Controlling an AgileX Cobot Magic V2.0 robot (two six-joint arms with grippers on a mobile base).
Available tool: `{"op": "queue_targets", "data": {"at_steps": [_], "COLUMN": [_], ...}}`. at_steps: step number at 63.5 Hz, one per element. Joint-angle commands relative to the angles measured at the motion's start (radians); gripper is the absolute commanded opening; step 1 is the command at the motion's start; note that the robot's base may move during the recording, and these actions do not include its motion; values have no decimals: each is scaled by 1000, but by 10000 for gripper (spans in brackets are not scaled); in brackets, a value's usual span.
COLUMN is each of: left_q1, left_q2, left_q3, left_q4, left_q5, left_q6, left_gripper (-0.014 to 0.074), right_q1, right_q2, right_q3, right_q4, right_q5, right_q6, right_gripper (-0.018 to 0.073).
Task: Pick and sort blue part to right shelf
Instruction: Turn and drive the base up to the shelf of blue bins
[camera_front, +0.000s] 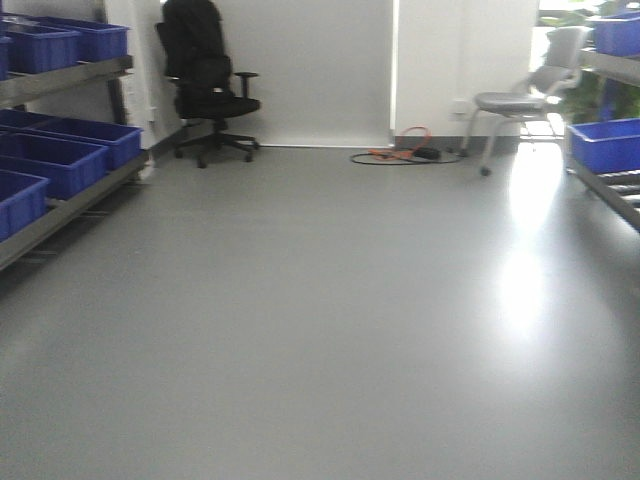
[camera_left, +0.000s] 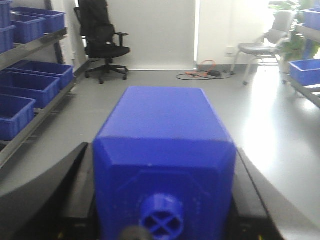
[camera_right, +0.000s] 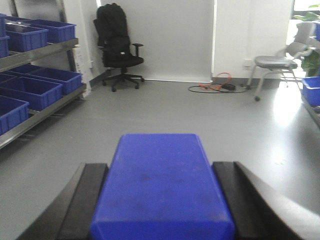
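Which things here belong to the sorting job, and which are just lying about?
Job: blue part (cap hidden), gripped in the right tool; blue part with a round cap in the left tool; right shelf with its blue bin.
Not the job: left shelf; black office chair; grey chair; floor cables.
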Motion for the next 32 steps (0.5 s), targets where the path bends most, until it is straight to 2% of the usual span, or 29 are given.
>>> {"op": "queue_targets", "data": {"at_steps": [1,32], "left_q1": [0,0], "left_q2": [8,8], "left_q3": [-30,-30], "left_q4": [-8,-8], "left_q5": [-91,-91], "left_q6": [-1,-1], "left_gripper": [353,353], "right_q1": [-6,-6], "right_q2": [5,5], "right_q3": [-30,-30], "right_q4": [-6,-6], "right_q5": [-88,-88], "right_q6": [-10,-10], "right_gripper": [391,391]}}
